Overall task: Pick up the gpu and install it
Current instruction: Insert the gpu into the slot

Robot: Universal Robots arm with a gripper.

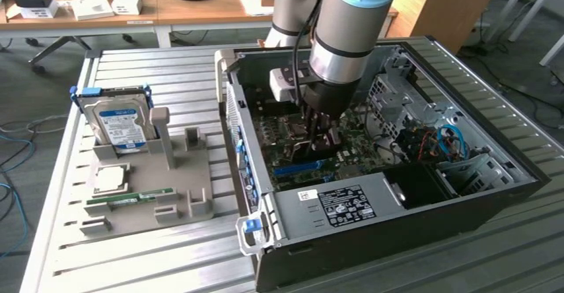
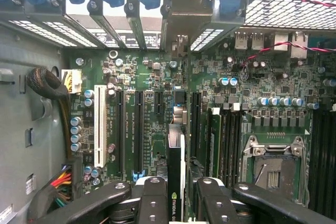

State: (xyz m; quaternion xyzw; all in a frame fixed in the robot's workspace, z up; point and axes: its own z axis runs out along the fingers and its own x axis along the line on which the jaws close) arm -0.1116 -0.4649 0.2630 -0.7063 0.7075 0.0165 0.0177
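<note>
The gpu (image 2: 176,163) is a slim dark card seen edge-on, with a green logo near my fingers and its far end short of the case's rear slot openings. My gripper (image 2: 177,207) is shut on the card, one black finger (image 2: 153,199) on each side. It holds the card upright just over the motherboard (image 2: 262,77), in line with the black expansion slots (image 2: 139,124). In the exterior view my gripper (image 1: 317,138) reaches down into the open computer case (image 1: 493,194), with the gpu (image 1: 307,151) as a dark shape below it.
A white slot (image 2: 97,121) and the CPU socket (image 2: 273,161) flank the card. Cables (image 1: 440,141) and the power supply (image 1: 344,204) crowd the case. On the exterior view's left, a grey holder (image 1: 176,174) carries a hard drive (image 1: 119,121), a CPU (image 1: 112,177) and a RAM stick (image 1: 132,198).
</note>
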